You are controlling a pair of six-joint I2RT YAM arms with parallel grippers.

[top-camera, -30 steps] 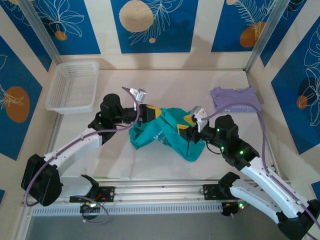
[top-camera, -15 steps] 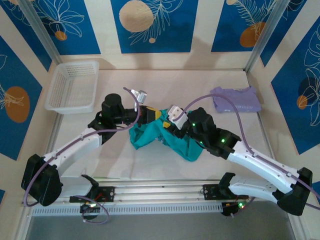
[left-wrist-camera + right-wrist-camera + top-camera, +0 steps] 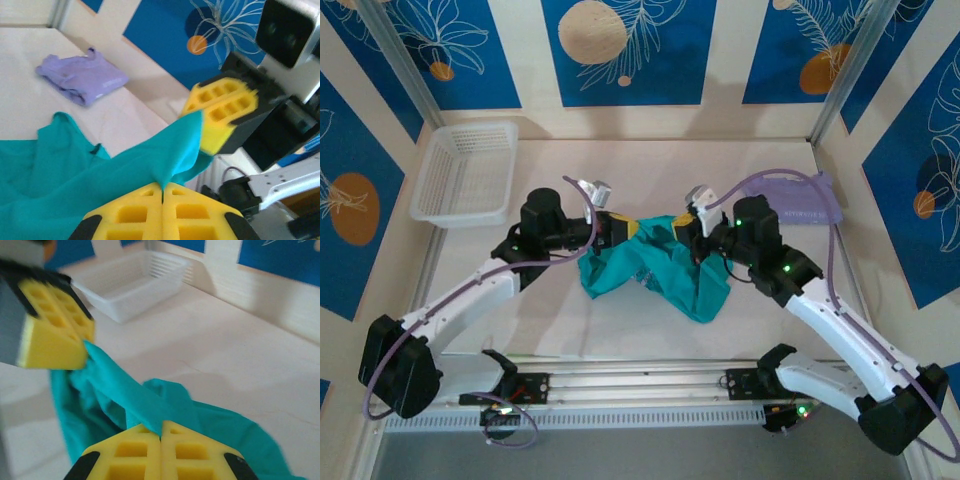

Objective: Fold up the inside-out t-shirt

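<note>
Right pincer (image 3: 686,228) has drawn back from shirt's middle toward folded lavender shirt (image 3: 798,200); jaws now pressed together, pinching teal cloth edge. Left pincer (image 3: 623,228) clamped on same edge, farther from lavender shirt. Inside-out t-shirt (image 3: 655,275) crumpled on surface (image 3: 650,170), left of lavender shirt. Step, judged: gripping to spread out. Next move probably: pull pincers apart, lift, lay flat before folding.
</note>
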